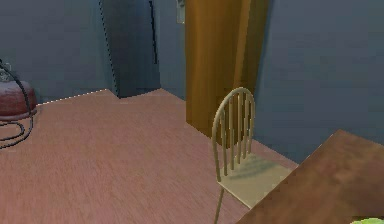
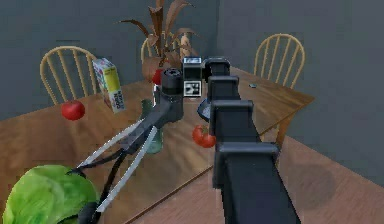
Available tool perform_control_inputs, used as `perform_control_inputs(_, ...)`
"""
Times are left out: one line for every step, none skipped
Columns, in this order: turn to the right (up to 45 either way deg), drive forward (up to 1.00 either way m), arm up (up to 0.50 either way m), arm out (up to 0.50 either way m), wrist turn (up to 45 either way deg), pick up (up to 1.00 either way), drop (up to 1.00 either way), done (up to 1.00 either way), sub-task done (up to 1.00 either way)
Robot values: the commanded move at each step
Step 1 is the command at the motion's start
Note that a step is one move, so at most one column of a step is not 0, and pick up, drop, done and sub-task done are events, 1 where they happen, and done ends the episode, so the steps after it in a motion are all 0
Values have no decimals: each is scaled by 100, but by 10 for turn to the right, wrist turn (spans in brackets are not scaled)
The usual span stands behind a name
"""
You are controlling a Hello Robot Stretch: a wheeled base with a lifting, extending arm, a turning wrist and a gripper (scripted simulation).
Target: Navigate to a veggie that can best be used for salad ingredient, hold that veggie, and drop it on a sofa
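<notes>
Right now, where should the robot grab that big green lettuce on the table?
Probably around the middle of the lettuce, its widest part: it is a round leafy ball with no handle, lying on the table. Coming from its right side in the arm side view, where the gripper points toward it, looks easiest.

Arm [image 2: 240, 160] extended outward, fingers [image 2: 112, 147] slanting down-left.

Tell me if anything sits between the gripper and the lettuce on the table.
Nothing visible does. The fingers of the gripper end right at the lettuce; a tomato and a carton stand farther back on the table.
</notes>
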Motion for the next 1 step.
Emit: perform_control_inputs(0, 0, 0, -24, 0, 0, 0, 0, 0)
